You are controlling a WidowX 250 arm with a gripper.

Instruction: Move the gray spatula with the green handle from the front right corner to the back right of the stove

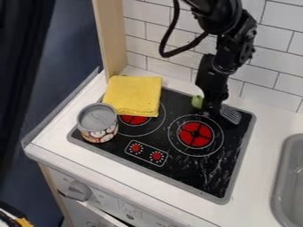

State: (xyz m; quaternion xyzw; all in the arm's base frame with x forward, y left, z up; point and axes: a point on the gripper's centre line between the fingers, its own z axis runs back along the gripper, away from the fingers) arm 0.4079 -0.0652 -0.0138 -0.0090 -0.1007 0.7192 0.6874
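The black gripper (211, 106) hangs low over the back right part of the black stove top (237, 155), behind the right burner. Just left of it is a small green piece (197, 101), and at its right lies a grey slotted spatula head (231, 114). The gripper covers the stretch between these two; whether it holds anything there cannot be seen. A folded yellow cloth (134, 95) lies over the stove's back left corner. In front of the cloth, an open metal can (98, 123) with a patterned side stands upright at the left edge.
Red burners (195, 134) and two red knobs mark the stove top. A white counter (127, 173) surrounds it, with a grey sink (290, 177) at the right. A white tiled wall (269, 71) rises close behind the gripper, and a wooden post (110, 35) stands behind the cloth.
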